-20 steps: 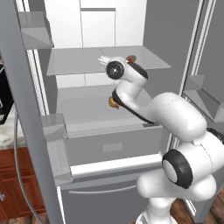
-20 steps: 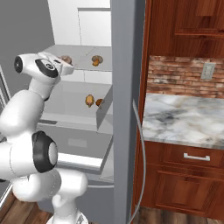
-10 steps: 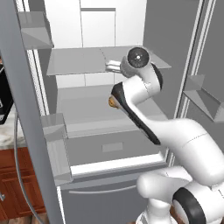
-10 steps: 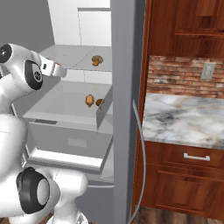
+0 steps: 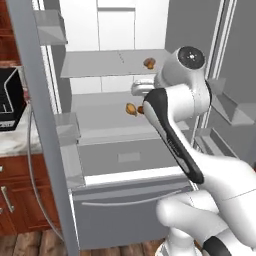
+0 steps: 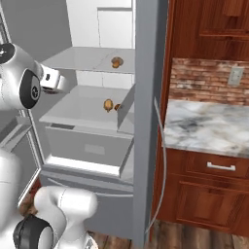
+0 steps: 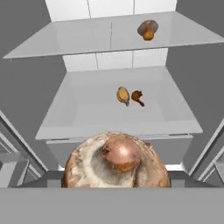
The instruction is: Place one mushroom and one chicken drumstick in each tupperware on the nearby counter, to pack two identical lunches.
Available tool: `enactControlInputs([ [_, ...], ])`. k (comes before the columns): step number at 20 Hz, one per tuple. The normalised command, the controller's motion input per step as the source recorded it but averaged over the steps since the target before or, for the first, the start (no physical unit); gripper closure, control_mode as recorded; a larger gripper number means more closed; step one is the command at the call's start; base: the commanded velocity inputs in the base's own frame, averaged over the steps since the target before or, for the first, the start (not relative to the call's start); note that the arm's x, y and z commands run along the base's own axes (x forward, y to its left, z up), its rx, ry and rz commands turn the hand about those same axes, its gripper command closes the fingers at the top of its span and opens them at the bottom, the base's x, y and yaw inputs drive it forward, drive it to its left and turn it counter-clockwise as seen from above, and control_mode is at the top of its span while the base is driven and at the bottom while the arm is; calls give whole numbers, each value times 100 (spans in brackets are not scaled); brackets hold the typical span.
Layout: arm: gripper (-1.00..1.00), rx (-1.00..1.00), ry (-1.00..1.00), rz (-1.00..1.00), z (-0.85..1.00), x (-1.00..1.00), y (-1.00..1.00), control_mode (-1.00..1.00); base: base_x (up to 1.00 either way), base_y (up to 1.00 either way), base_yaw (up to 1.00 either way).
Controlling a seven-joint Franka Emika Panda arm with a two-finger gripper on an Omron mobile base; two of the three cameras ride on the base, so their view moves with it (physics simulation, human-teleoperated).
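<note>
On fridge shelves (image 7: pixel 109 39), three food items, one mushroom (image 7: pixel 116 162) in hand.

Glossy white rounded arm (image 5: pixel 200 165) segments — dark grey joint bands and a round dark cap (image 5: pixel 191 57) at the elbow.

Brown mushroom (image 7: pixel 116 164), stem facing me, held close before the camera; marble desk (image 6: pixel 209 127) beside the fridge.
</note>
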Motion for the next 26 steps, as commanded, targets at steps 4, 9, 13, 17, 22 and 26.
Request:
enactControlInputs([
  [4, 100, 0, 0, 0, 0, 0, 0, 100, -100, 24, 17],
  [9, 100, 0, 0, 0, 0, 0, 0, 100, -76, 72, 6],
  [13, 100, 0, 0, 0, 0, 0, 0, 100, 1, 100, 0],
  [17, 100, 0, 0, 0, 0, 0, 0, 100, 9, 100, -5],
  [22, 100, 0, 0, 0, 0, 0, 0, 100, 11, 100, -6],
  [26, 100, 0, 0, 0, 0, 0, 0, 100, 37, 100, -11],
])
